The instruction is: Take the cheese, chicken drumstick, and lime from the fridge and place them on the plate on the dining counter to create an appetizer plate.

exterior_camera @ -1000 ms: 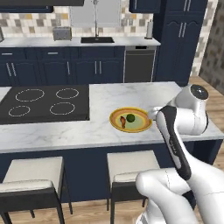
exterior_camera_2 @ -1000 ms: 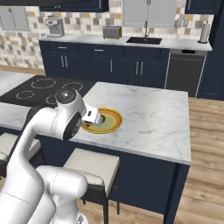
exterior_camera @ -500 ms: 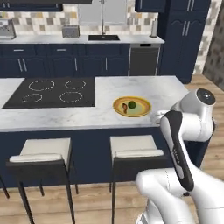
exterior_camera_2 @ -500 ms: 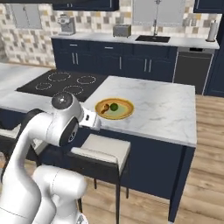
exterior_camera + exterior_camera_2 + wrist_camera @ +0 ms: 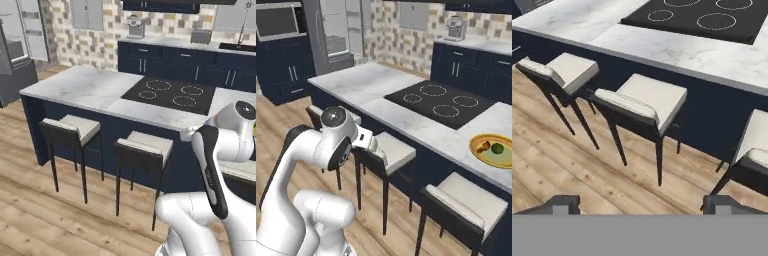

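Note:
The plate (image 5: pixel 478 148), yellow-rimmed, lies on the dining counter (image 5: pixel 356 82) at the far right of the right base view. On it sit the dark green lime (image 5: pixel 498 148) and a reddish-brown chicken drumstick (image 5: pixel 484 146). The cheese is out of view. The fridge (image 5: pixel 338 35) stands at the back left, its pale interior showing. My gripper (image 5: pixel 643 205) is open with nothing between its fingers, held in front of the counter's navy side above the stools; in the right base view the gripper (image 5: pixel 375 146) points right from the white arm.
A black cooktop (image 5: pixel 441 100) sits in the counter. Cushioned stools (image 5: pixel 642 100) (image 5: pixel 562 70) line its near side over a wooden floor. A dark navy cabinet wall with an oven (image 5: pixel 278 22) stands left of the fridge. A coffee machine (image 5: pixel 134 27) is on the back counter.
The base has driven back and turned left, so the whole scene has shifted: the plate has slid to the right edge and the fridge has come into view. The gripper stays open.

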### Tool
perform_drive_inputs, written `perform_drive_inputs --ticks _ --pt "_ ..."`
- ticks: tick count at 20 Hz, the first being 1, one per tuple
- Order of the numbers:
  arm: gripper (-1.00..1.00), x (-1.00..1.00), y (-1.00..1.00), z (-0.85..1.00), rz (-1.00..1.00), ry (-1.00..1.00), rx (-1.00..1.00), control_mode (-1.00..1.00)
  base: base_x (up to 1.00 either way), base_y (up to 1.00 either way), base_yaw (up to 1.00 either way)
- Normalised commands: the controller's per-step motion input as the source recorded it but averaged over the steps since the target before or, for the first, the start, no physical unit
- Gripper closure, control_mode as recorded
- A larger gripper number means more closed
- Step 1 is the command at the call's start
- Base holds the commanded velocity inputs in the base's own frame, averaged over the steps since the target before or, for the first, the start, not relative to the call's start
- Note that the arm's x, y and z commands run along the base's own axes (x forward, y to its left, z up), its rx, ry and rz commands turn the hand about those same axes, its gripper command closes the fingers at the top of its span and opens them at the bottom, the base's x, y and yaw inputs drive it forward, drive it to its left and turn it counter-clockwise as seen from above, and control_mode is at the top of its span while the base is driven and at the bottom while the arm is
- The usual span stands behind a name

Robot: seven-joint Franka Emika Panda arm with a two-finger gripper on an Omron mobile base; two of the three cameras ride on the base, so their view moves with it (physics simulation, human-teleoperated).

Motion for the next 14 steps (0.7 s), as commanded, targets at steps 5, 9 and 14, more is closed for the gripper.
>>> perform_drive_inputs --ticks 5,9,14 --pt "-1.00 0.00 0.00 0.00 0.00 0.00 0.00 1.00 0.00 1.00 0.69" --pt "-1.00 0.00 0.00 0.00 0.00 0.00 0.00 1.00 0.38 0.99 0.57" --pt "-1.00 0.00 0.00 0.00 0.00 0.00 0.00 1.00 1.00 0.74 0.32"
